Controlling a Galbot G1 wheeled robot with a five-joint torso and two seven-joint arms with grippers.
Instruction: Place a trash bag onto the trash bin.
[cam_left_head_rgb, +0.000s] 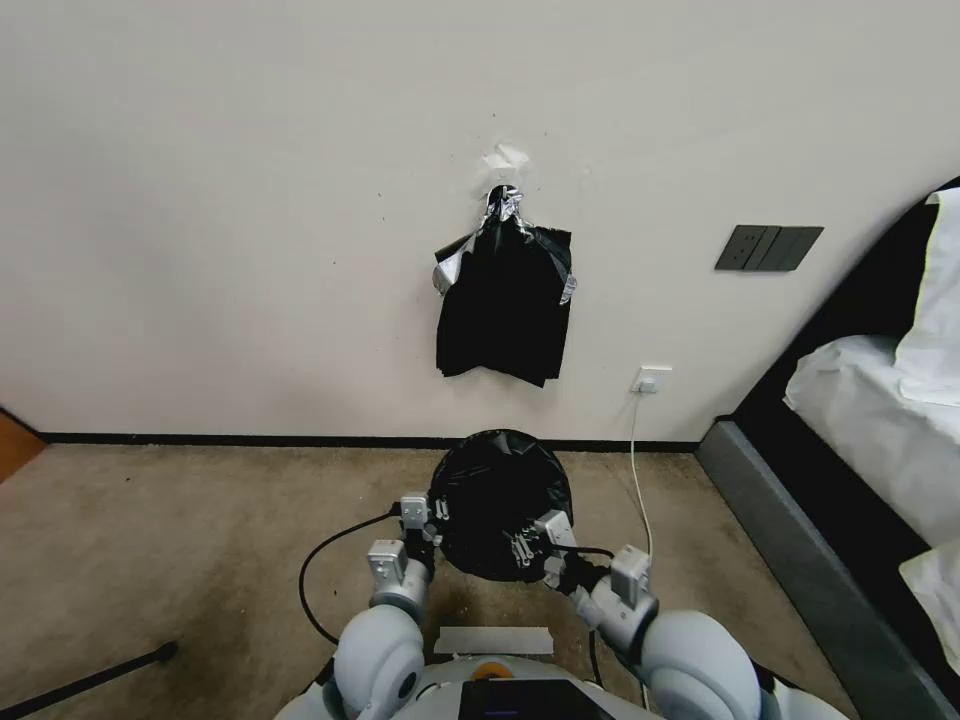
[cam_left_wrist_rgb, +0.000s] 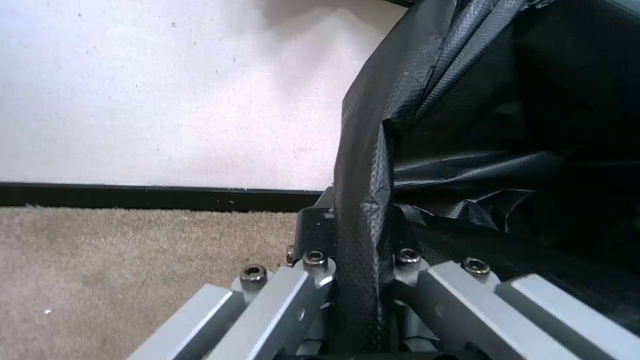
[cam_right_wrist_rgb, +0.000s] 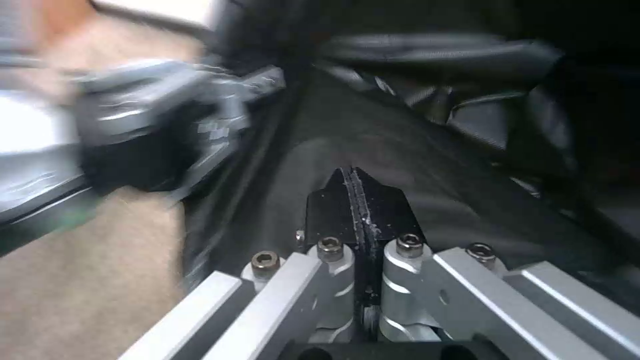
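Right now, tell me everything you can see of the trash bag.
The trash bag is thin, glossy black plastic, crinkled, with a fine embossed texture. It sits as a rounded dark mass on the carpet below the wall, draped so that no bin surface shows. The left claw is shut on a folded strip of its edge. The right claw is shut, lying against its surface on the other side.

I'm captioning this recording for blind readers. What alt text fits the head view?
Both grippers meet a black trash bag spread over the bin on the carpet: the left gripper at its left edge, the right gripper at its front right. A bundle of black bags hangs on the wall above.
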